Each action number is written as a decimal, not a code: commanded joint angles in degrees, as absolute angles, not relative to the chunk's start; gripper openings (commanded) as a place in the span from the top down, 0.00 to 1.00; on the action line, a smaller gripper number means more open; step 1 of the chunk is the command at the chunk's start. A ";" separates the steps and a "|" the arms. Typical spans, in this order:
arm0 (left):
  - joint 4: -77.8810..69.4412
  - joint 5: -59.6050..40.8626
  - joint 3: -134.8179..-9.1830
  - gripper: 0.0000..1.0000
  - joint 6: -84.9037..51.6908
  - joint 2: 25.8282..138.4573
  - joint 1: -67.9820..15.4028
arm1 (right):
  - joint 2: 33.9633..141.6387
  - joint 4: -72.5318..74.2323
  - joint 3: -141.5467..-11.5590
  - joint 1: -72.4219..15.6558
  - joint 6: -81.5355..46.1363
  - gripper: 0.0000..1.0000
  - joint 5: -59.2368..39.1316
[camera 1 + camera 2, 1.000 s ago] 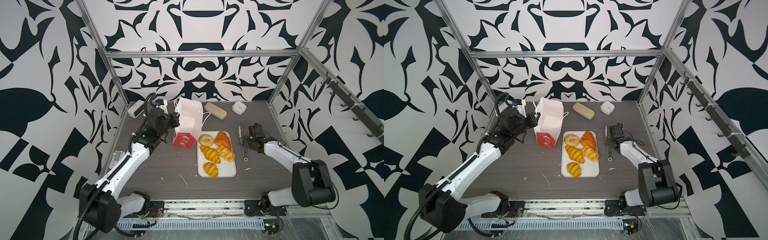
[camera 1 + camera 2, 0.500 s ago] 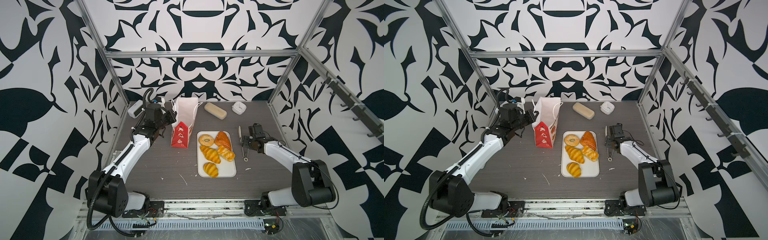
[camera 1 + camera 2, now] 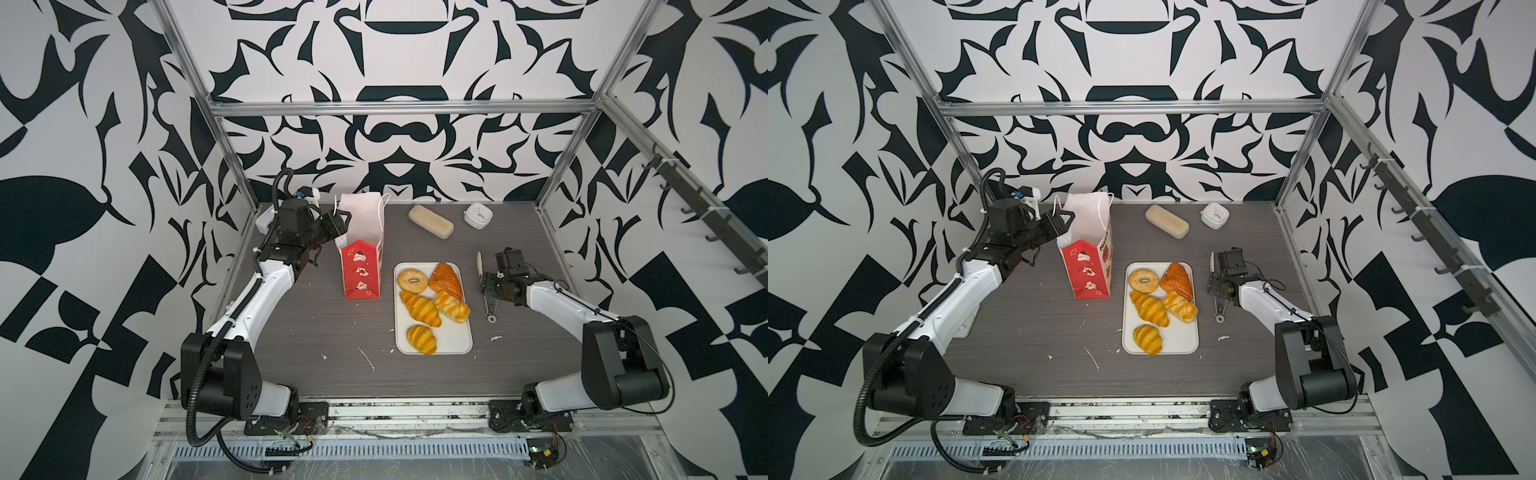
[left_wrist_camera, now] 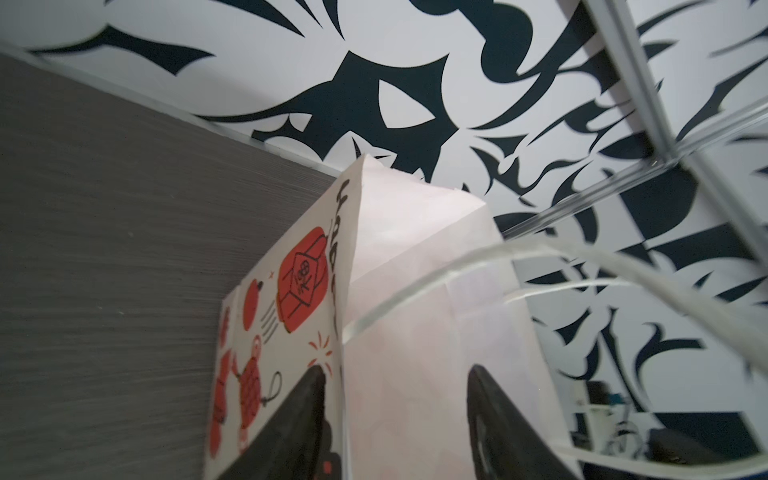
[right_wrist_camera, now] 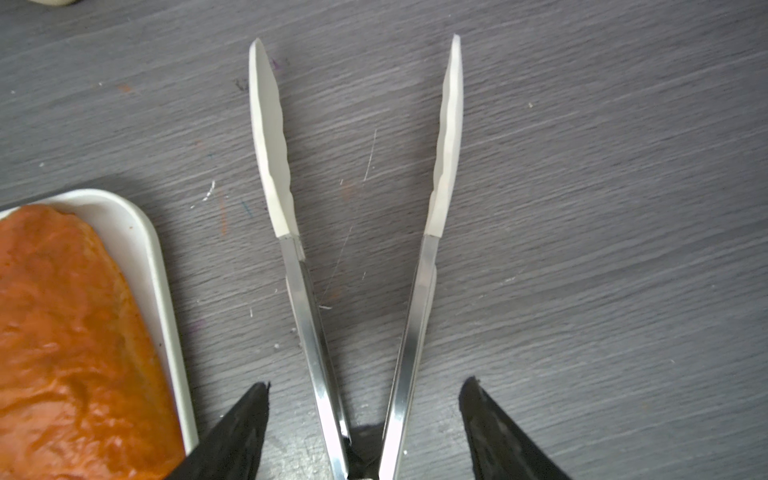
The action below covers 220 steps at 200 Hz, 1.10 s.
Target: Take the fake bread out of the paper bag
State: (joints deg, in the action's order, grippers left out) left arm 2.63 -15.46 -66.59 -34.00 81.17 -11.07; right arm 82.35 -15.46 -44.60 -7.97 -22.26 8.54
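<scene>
Judging by the five fake bread (image 3: 419,307) pieces on the white tray (image 3: 457,345), emptying looks finished. The paper bag (image 3: 360,274) stands upright beside it. The left gripper (image 4: 395,370), jaws parted, straddles the bag's rim; the right gripper (image 5: 365,384), spread wide, sits astride tongs (image 5: 415,316) without pinching them. Next, I'd back both away cleanly. The desk (image 3: 316,332) is scuffed grey wood-grain, under black-and-white patterned walls (image 3: 395,62).

Paper bag (image 3: 360,268) left of tray (image 3: 454,337) — fake bread (image 3: 420,309) on it, tongs (image 3: 491,309) right
</scene>
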 commanded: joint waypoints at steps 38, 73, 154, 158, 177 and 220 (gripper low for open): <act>6.29 -16.35 -69.46 0.01 -33.26 75.90 -9.06 | 81.81 -14.47 -45.04 -7.75 -21.83 0.25 8.89; 10.71 -13.92 -69.19 0.01 -30.99 69.83 -7.80 | 82.22 -14.24 -45.09 -7.75 -21.91 0.25 8.53; 20.72 -3.71 -70.97 0.01 -22.60 51.03 -4.97 | 80.75 -13.15 -43.91 -7.74 -22.39 0.25 9.59; 20.70 -2.18 -70.53 0.01 -21.67 49.78 -4.93 | 80.45 -12.95 -43.78 -7.81 -22.24 0.25 9.88; 18.22 4.54 -65.23 0.01 -15.06 43.34 -4.95 | 77.93 -11.30 -41.93 -7.79 -22.24 0.24 12.99; 4.11 29.04 -43.75 0.00 -6.79 36.62 -4.94 | 69.73 -8.68 -38.38 -7.84 -20.86 0.25 18.62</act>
State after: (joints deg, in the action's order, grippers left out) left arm 10.61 12.23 -54.74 -12.73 35.42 -5.21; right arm 74.74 -12.14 -39.79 -7.97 -22.00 13.67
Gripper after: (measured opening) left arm 0.994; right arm 0.754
